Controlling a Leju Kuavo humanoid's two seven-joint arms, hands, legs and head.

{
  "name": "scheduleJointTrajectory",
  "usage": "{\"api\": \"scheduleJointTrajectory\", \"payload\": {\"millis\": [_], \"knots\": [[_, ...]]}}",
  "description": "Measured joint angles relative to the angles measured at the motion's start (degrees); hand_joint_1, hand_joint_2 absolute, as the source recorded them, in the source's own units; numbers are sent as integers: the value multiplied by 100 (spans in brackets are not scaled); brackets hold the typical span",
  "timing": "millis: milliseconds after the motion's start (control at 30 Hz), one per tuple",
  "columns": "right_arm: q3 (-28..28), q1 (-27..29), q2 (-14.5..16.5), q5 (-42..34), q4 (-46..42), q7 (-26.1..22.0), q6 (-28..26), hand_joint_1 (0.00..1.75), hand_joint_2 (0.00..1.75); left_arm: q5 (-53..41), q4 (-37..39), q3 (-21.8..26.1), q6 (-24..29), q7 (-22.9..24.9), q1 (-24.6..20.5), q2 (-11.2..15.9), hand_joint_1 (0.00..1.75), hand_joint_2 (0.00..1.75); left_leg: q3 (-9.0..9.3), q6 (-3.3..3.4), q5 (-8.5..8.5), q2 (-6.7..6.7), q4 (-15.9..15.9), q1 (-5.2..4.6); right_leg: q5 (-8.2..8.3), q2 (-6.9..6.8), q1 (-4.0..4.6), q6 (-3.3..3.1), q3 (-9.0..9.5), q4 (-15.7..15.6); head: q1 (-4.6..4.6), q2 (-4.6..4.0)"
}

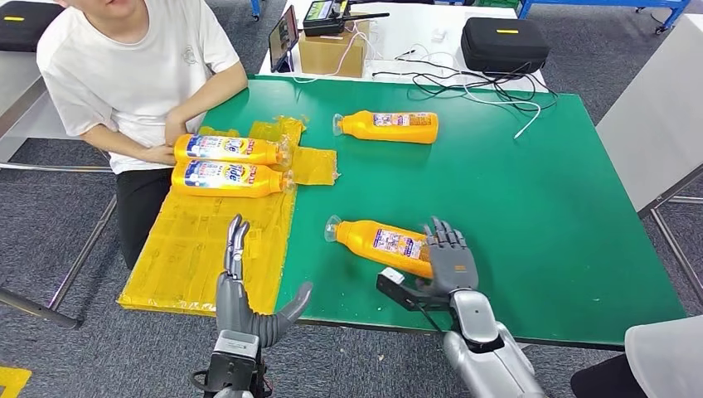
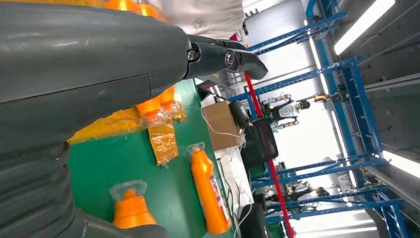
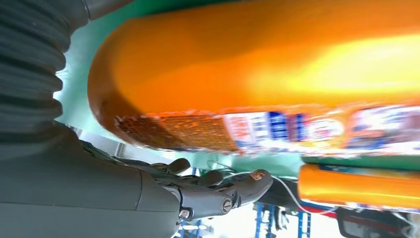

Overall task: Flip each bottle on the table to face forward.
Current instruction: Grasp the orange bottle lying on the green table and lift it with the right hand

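Near orange detergent bottle [image 1: 385, 244] lies on its side at the green table's [image 1: 539, 207] front edge, base against the right hand [image 1: 448, 259]; fingers spread along it, apparently touching, not gripping. Risk: smooth rounded plastic could roll or slide off the edge. Left hand [image 1: 244, 290] open, empty, over crinkled yellow film [image 1: 207, 249].
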Motion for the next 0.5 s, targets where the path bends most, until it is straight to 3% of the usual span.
{"api": "scheduleJointTrajectory", "payload": {"millis": [400, 433, 500], "knots": [[-280, -309, -22, -619, 591, -766, -150, 0, 175, 383, -37, -125, 0, -272, -47, 45, 0, 175, 0, 0, 0, 3, 0, 1, 0, 0, 1, 0, -1, 0, 1, -2], [-303, -362, -15, -742, 673, -869, -114, 6, 175, 430, -45, -160, 0, -289, -62, 60, 0, 175, 0, 0, 0, 4, 0, 1, 0, 1, 1, 0, -1, 0, 1, -2], [-325, -531, -1, -828, 920, -1003, -75, 82, 175, 483, -54, -245, -4, -294, -107, 96, 0, 175, 2, 0, 0, 10, 0, 1, 2, 1, 1, 0, -1, 0, 1, -2]]}}
